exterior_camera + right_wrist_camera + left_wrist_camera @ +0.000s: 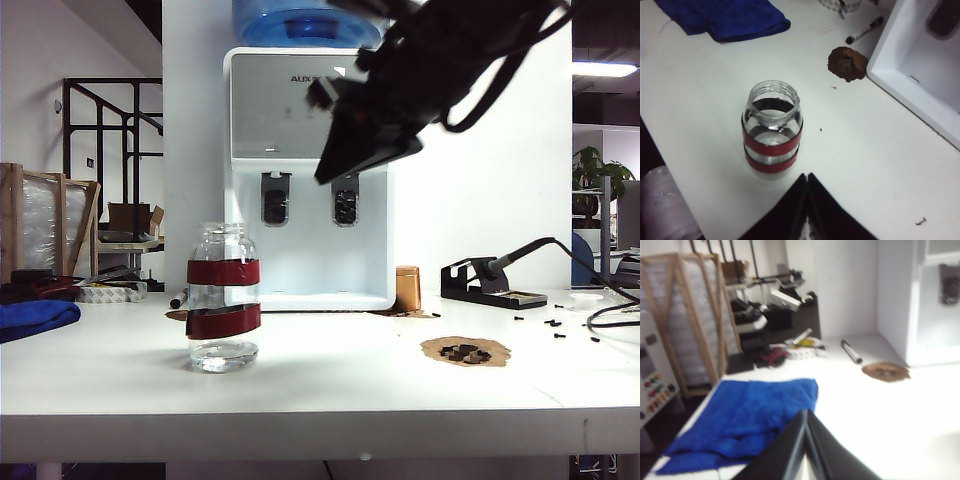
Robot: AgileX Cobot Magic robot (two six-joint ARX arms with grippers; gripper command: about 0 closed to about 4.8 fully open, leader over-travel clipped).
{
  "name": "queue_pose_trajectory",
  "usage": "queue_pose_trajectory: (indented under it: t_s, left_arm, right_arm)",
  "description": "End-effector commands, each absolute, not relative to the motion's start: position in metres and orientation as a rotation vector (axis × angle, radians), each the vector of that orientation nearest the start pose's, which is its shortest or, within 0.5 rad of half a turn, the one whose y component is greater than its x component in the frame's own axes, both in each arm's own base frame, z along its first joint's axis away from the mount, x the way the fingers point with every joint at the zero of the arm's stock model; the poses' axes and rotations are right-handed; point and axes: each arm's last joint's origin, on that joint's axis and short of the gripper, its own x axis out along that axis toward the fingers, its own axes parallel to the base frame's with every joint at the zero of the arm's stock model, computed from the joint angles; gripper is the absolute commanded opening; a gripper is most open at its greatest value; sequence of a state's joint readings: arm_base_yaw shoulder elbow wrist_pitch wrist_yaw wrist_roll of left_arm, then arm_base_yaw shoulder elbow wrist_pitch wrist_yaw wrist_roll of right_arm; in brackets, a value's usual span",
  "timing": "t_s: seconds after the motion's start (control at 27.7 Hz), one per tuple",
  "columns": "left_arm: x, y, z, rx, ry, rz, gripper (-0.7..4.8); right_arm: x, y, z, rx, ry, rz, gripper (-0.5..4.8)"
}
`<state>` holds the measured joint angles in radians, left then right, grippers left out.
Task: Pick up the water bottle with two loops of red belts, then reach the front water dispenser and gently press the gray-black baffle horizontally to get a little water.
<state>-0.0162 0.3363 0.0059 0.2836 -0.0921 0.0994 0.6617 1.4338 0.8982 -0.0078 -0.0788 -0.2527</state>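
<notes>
Right hand, fingers pressed together and empty, hangs high by the water dispenser, while the water bottle stands upright on the bench down-left of it, the left hand also pressed together.

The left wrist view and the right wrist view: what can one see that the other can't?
Only the left wrist view shows the wooden crate and the cluttered shelves behind the table; its shut left hand hangs over the table near the cloth. Only the right wrist view shows the water bottle with its two red bands, standing open-topped on the table, with the shut right hand above it, holding nothing. Both show the blue cloth, the black marker, the brown patch and part of the white water dispenser.
</notes>
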Motion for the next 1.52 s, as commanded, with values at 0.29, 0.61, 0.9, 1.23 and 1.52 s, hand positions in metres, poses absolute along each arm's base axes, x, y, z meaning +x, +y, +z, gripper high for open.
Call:
queue_pose_trajectory:
  t_s: [0.29,0.61,0.9,1.23,1.52]
  left_arm:
    - [0.097,0.0,0.153,0.109,0.118,0.035,-0.04]
    - [0.097,0.001,0.161,0.106,0.042,0.053,-0.04]
    - [0.097,0.001,0.161,0.106,0.043,0.052,-0.04]
    - [0.097,0.001,0.161,0.106,0.044,0.05,-0.04]
    - [0.097,0.001,0.161,0.106,0.044,0.05,-0.04]
  right_arm:
    - [0.197,0.15,0.203,-0.188,0.385,0.742,-0.03]
    - [0.177,0.11,0.188,-0.083,0.229,0.679,-0.03]
    - [0.157,0.061,0.186,-0.024,0.132,0.546,-0.03]
    - [0.127,0.028,0.166,0.04,0.147,0.398,-0.03]
    - [0.117,0.014,0.157,0.228,0.129,0.283,-0.01]
